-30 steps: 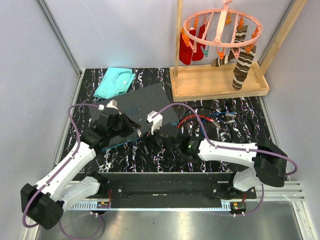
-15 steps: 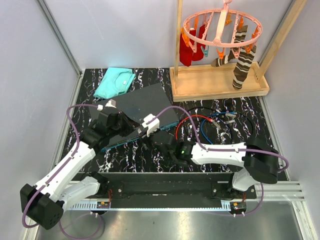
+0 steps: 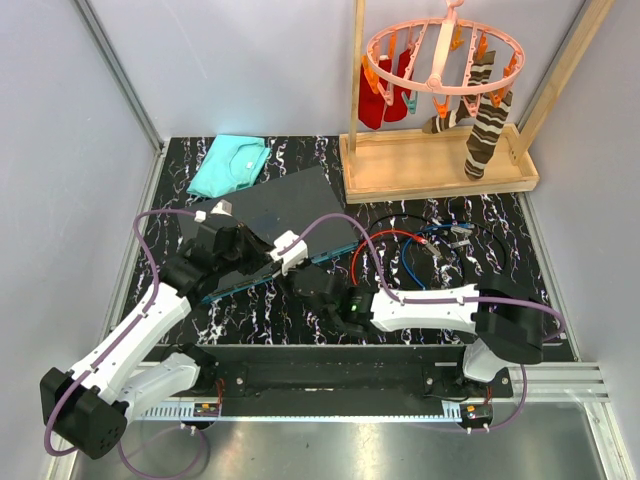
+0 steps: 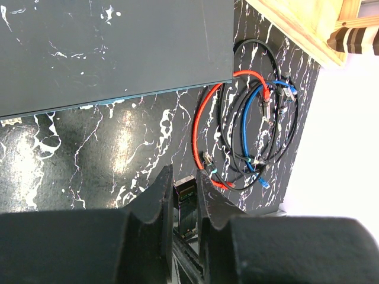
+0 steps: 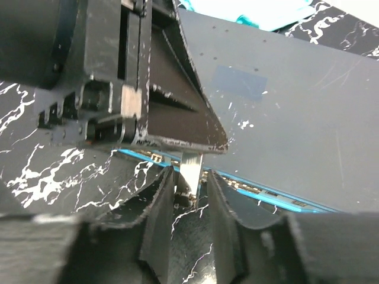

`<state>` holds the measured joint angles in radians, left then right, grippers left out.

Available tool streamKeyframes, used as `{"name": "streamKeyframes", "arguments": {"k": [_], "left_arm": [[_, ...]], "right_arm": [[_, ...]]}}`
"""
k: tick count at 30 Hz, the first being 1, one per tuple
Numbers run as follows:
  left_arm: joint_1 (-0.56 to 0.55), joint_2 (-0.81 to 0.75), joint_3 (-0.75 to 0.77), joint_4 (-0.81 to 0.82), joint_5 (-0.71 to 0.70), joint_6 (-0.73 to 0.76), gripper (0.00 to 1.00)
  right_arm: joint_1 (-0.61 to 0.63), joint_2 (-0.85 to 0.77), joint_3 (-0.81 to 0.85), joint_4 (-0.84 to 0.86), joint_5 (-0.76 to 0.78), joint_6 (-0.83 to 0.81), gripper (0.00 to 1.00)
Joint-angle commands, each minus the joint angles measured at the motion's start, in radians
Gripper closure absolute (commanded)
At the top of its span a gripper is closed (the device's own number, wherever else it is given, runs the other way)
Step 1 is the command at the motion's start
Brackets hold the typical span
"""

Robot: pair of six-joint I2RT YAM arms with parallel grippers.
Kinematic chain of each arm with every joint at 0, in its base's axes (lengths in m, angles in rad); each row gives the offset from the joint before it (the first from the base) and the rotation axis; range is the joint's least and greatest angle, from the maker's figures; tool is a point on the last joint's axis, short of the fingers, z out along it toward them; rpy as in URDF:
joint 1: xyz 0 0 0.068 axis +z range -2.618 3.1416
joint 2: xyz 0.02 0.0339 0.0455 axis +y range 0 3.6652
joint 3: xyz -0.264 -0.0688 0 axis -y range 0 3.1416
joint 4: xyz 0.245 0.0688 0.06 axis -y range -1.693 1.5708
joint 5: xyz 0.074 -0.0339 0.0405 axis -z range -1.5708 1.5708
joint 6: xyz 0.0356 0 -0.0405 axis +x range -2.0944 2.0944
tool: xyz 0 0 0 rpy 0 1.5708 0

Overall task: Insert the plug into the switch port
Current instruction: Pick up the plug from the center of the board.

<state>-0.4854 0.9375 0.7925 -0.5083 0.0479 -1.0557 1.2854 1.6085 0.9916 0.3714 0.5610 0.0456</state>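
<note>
The switch (image 3: 290, 205) is a flat dark grey box lying at an angle, its teal socket edge (image 5: 266, 195) facing the arms. It also shows in the left wrist view (image 4: 106, 47). My left gripper (image 3: 260, 264) hovers just in front of that edge and is shut on a small translucent plug (image 4: 185, 195). In the right wrist view the plug (image 5: 190, 168) hangs below the left gripper's fingers (image 5: 148, 89), close to the teal edge. My right gripper (image 3: 300, 283) sits right beside the left one. Its jaws (image 5: 189, 174) stand narrowly apart on either side of the plug.
A coil of red, blue and black cables (image 3: 420, 250) lies right of the switch, also in the left wrist view (image 4: 254, 118). A folded teal cloth (image 3: 230, 165) lies at the back left. A wooden rack base (image 3: 440, 175) with a pink sock hanger (image 3: 440, 60) stands at the back right.
My right arm has moved left along the switch's front edge, bringing its gripper up to the left gripper and the plug. The left arm and the switch have not moved.
</note>
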Motion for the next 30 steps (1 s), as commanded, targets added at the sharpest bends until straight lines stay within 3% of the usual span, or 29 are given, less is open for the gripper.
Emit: {"name": "streamKeyframes", "arguments": {"k": [1,10,14,16,18,22,25,30], "left_arm": [[-0.004,-0.003,0.053,0.017,0.001,-0.003,1.00],[-0.004,-0.008,0.054,0.019,-0.005,-0.001,0.99],[-0.004,-0.014,0.062,0.017,-0.032,0.026,0.70],[-0.001,-0.028,0.076,0.010,-0.049,0.060,0.51],[0.002,-0.043,0.094,-0.007,-0.130,0.117,0.35],[0.019,-0.124,0.128,-0.024,-0.238,0.255,0.12],[0.025,-0.206,0.116,-0.019,-0.330,0.397,0.01],[0.028,-0.386,0.016,0.001,-0.445,0.617,0.01]], "right_arm": [[0.012,0.019,0.053,0.034,0.083,-0.035,0.72],[0.017,0.047,0.074,-0.052,0.103,-0.007,0.99],[0.017,0.031,0.058,-0.072,0.108,0.022,1.00],[0.015,0.024,0.044,-0.080,0.099,0.034,1.00],[0.014,0.011,0.027,-0.095,0.091,0.062,1.00],[0.009,0.010,-0.008,-0.126,0.060,0.118,1.00],[-0.003,0.013,-0.044,-0.132,0.041,0.174,1.00],[-0.078,0.024,-0.112,-0.108,-0.026,0.289,1.00]]}}
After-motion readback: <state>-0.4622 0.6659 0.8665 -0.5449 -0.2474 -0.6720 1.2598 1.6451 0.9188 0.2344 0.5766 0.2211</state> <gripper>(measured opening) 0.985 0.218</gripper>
